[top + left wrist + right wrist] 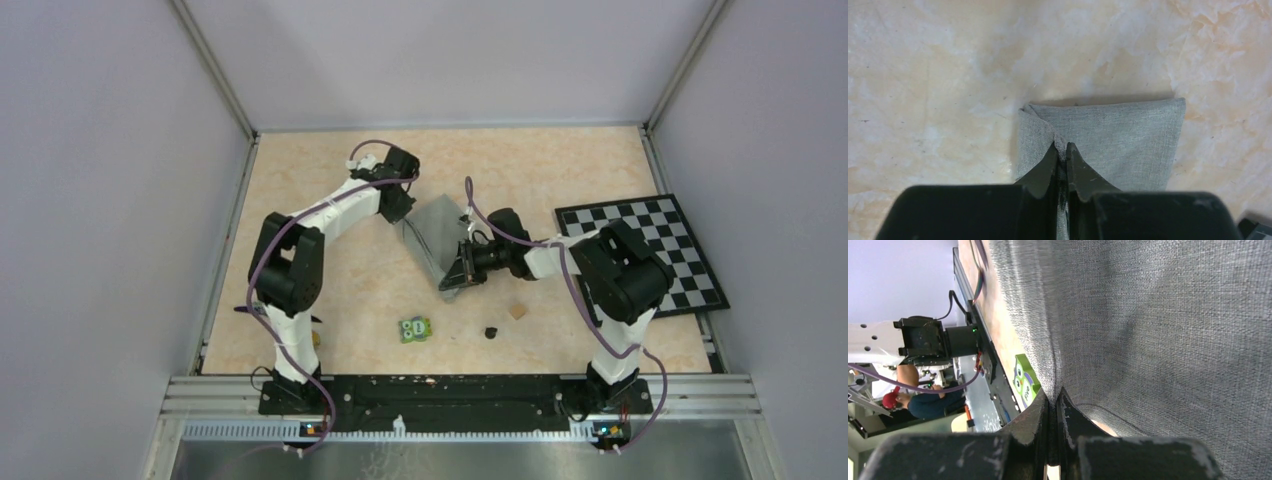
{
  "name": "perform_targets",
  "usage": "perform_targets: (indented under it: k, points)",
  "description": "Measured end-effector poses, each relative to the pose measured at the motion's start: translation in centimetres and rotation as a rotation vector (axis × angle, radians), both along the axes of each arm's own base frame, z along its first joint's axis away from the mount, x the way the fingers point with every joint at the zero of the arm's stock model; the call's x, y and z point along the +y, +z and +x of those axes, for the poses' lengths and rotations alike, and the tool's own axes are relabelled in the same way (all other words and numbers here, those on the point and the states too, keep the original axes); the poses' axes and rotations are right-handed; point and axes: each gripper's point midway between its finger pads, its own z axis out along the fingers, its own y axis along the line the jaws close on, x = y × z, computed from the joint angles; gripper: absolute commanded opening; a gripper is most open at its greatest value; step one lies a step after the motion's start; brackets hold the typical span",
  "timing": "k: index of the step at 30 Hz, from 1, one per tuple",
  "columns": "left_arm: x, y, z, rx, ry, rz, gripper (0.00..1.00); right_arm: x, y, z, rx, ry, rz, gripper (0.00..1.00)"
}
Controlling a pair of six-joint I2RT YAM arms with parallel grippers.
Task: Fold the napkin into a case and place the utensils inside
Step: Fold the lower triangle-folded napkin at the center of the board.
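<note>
My left tool (1062, 148), jaws pinched shut on a raised fold at the far-left edge of the grey napkin (1118, 132). My right tool (1053, 396), jaws likewise clamped tight, grips the same cloth at its near end. The napkin sits partly folded at the middle of the tabletop (560, 165), between my two arms. The checkerboard mat (655, 250) lies to its right. The green owl block (415, 329) and a small tan cube (517, 311) rest nearer, apart from the cloth.
</note>
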Motion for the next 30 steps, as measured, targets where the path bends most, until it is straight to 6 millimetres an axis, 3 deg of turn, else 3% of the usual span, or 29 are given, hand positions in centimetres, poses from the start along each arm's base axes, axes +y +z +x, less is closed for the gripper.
perform_targets:
  k: [5, 7, 10, 12, 15, 20, 25, 28, 30]
  points:
    - [-1.1, -1.4, 0.7, 0.042, 0.011, 0.063, 0.00, -0.5, -0.4, 0.3, -0.007, -0.010, -0.017, 0.00]
    - [-1.0, -2.3, 0.7, 0.063, 0.019, 0.079, 0.00, -0.9, -0.8, 0.6, -0.011, -0.022, -0.042, 0.04]
    - [-0.8, -3.5, 0.7, 0.094, 0.025, 0.099, 0.00, -1.5, -1.5, 1.1, -0.025, -0.037, -0.090, 0.29]
    - [-0.8, -4.1, 0.7, 0.105, 0.025, 0.105, 0.00, -1.9, -1.9, 1.4, -0.046, -0.047, -0.125, 0.53]
    - [-0.8, -4.2, 0.9, 0.107, 0.027, 0.107, 0.00, -2.2, -0.7, 1.9, -0.115, -0.060, -0.130, 0.68]
    - [-0.8, -4.0, 1.2, 0.101, 0.029, 0.102, 0.00, -2.7, 1.6, 3.4, -0.288, -0.104, -0.138, 0.72]
    - [-0.9, -4.2, 1.3, 0.104, 0.028, 0.102, 0.00, -2.3, 0.6, 4.4, -0.381, -0.108, -0.245, 0.70]
    - [-1.0, -4.4, 1.3, 0.108, 0.028, 0.101, 0.04, -1.8, 0.1, 4.4, -0.436, -0.098, -0.315, 0.58]
    - [-1.0, -4.4, 1.3, 0.108, 0.028, 0.101, 0.12, -1.6, -0.2, 4.7, -0.463, -0.096, -0.357, 0.43]
